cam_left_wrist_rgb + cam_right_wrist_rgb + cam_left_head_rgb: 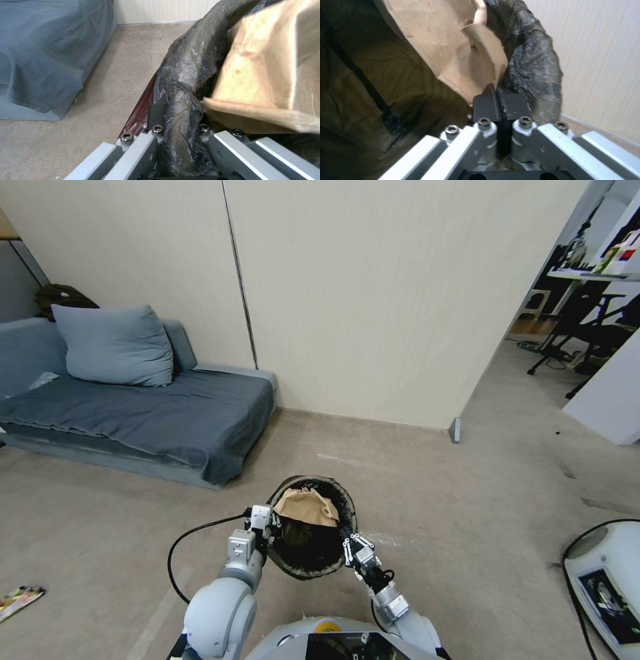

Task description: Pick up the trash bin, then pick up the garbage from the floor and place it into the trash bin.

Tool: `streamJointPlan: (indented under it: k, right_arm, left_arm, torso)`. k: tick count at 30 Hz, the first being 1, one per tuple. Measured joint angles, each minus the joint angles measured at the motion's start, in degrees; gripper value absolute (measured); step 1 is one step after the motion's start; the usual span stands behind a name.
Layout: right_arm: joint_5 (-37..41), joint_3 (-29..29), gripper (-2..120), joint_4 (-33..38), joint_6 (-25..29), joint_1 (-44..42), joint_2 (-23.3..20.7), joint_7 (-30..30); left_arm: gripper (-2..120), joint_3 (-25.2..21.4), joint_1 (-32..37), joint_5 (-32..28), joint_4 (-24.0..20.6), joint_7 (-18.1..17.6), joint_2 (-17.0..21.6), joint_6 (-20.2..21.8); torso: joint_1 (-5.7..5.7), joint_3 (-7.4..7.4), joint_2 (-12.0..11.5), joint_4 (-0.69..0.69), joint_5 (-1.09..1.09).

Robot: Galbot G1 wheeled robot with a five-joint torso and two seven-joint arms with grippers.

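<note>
- My left gripper [272,523] is clamped on the left rim of the trash bin [333,490]; in the left wrist view the dark liner bag [181,100] runs right between the fingers [156,113], so it is pinched narrow on rim and bag together.
- My right gripper [347,549] sits at the near-right rim, its black pads [485,105] pressed flat together with no gap. Whether anything is caught between them I cannot tell; they end just beside the bag's edge.
- Between the two grippers the bin hangs mouth up, a crumpled tan paper [308,507] still held in its mouth toward the far side.
- Outward now: one flat colourful wrapper [19,600] lies on the floor, well apart to my near left, long axis slanting.
- I judge that wrapper lies on the left arm's side, but that arm is busy with the bin.
- The grey sofa [133,413] stands far left.
</note>
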Motion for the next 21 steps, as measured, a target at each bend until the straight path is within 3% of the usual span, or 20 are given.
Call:
streamJointPlan:
  k: [4, 5, 6, 7, 10, 11, 19, 21]
  right_arm:
    - [-0.5, 0.02, 14, -0.05, 0.02, 0.04, 0.01, 0.32]
    - [-0.64, 0.01, 22, -0.08, 0.11, -0.02, 0.03, 0.5]
    - [-0.66, 0.0, 22, -0.08, 0.14, -0.04, 0.03, 0.52]
    - [-0.87, 0.07, 32, -0.08, 0.55, -0.29, 0.03, 0.63]
    - [-0.92, 0.09, 35, -0.02, 0.62, -0.36, 0.03, 0.63]
    - [-1.01, 0.24, 45, 0.27, 0.77, -0.5, 0.04, 0.64]
    - [-2.36, 0.18, 71, 2.74, 1.77, -2.23, -0.06, 0.64]
    - [-3.15, 0.13, 84, 4.26, 2.09, -3.06, -0.2, 0.64]
  left_arm:
    - [0, -0.2, 0.03, 0.03, -0.01, -0.01, 0.02, -0.13]
    - [0, -0.33, 0.07, 0.02, 0.0, 0.0, 0.05, -0.2]
    - [0, -0.34, 0.07, 0.02, 0.01, 0.01, 0.05, -0.2]
    - [0, -0.65, 0.02, -0.01, 0.07, 0.0, 0.09, -0.36]
    - [0, -0.71, -0.01, -0.08, 0.11, -0.02, 0.1, -0.4]
    - [0, -0.69, -0.02, -0.29, 0.17, -0.07, 0.1, -0.42]
    - [0, -0.5, -0.07, -0.54, 0.61, -0.18, 0.15, -0.85]
    - [0, -0.58, -0.2, -0.66, 0.87, -0.28, 0.22, -1.2]
  torso:
    - [0.0, 0.0, 0.0, 0.01, -0.01]
    - [0.0, 0.0, 0.0, 0.01, 0.0]
    - [0.0, 0.0, 0.0, 0.01, 0.0]
    - [0.0, 0.0, 0.0, 0.0, 0.0]
    - [0.0, 0.0, 0.0, 0.0, 0.0]
    - [0.0, 0.0, 0.0, 0.0, 0.0]
    - [0.0, 0.0, 0.0, 0.0, -0.01]
    - [0.0, 0.0, 0.0, 0.0, 0.0]
